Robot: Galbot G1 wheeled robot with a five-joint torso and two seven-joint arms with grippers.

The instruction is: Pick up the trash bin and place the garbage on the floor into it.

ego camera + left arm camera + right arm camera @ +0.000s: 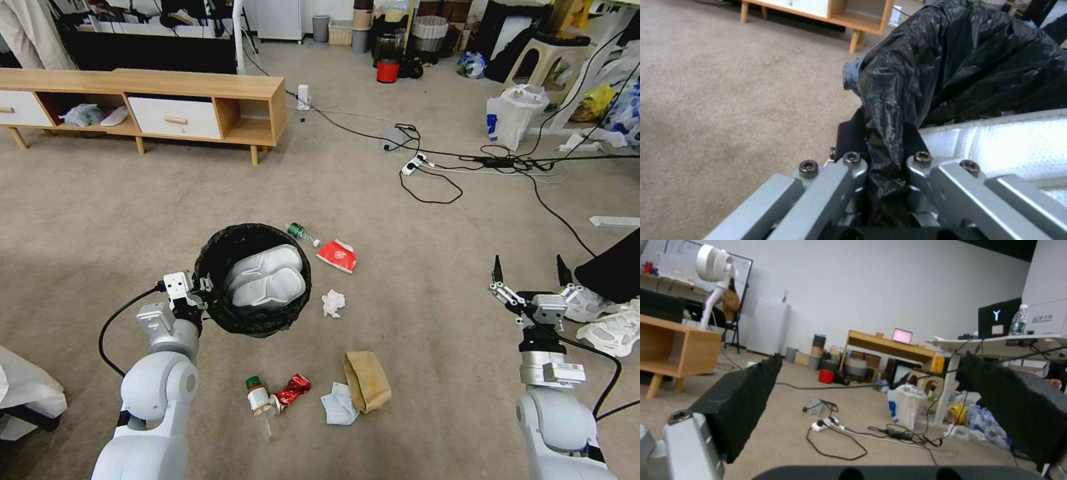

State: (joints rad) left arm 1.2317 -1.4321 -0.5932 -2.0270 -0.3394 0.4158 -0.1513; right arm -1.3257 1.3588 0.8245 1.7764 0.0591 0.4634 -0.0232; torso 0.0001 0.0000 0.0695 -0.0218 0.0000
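Nearest, on the beige carpet floor (413, 220): clear green-capped plastic bottle (258, 401) touching crushed red drink can (291, 390), beside folded white paper slip (339, 405) and crumpled brown paper bag (367, 381). Just beyond, left gripper (197, 291) with fingers (849, 133) clamped tight on the black bag folded over the rim of the small round trash bin (255, 279), white foam pieces inside. Level with it at far right, right gripper (530, 272), fingers (744, 400) spread wide, holding nothing. Right of the bin: crumpled white tissue (333, 303), flat red packet (337, 255), green-labelled clear bottle (301, 234). Farther back, tangled black cables (433, 180) and low wooden cabinet (200, 100).
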